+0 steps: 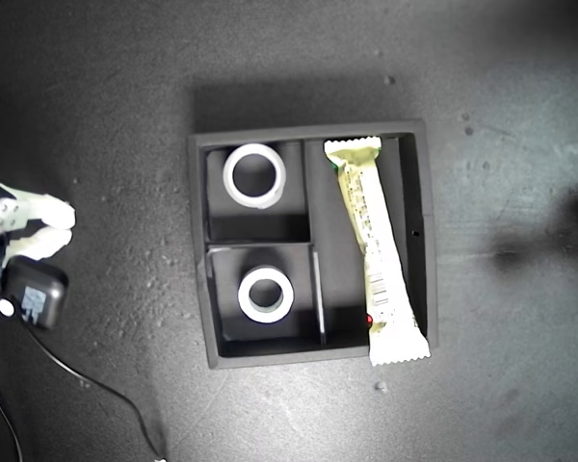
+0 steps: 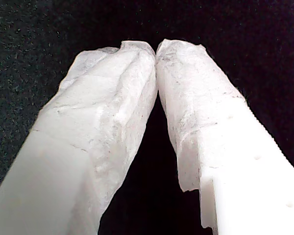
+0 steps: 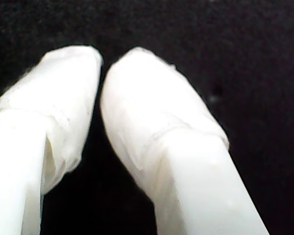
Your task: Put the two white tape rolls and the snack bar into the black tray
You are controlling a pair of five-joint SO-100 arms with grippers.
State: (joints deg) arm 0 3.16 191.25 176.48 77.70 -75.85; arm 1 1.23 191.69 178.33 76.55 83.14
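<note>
Closing the sequence, both grippers sit clear of the load. My first gripper (image 2: 156, 48) shows its wrapped fingertips (image 2: 122, 83) pressed together on nothing, over bare dark table (image 1: 96, 115); my second gripper (image 3: 102, 63) is likewise drawn together and empty, a thin slit between its tips. Which arm is the white one at 9 o'clock of the exterior view (image 1: 24, 226) cannot be told from the wrist views; a small black camera block (image 1: 34, 296) hangs beside it.

Farther in, the black tray (image 1: 200, 241) lies at centre. One white tape roll (image 1: 254, 175) rests flat in its 11 o'clock compartment, the other tape roll (image 1: 266, 295) in the 7 o'clock one. The snack bar (image 1: 374, 245) fills the long compartment at 3 o'clock, its lower crimped end riding over the tray wall at 5 o'clock.

Judged from this, the task is essentially done; good practice is to hold both arms away, or nudge that overhanging end inward without tipping the tray.
</note>
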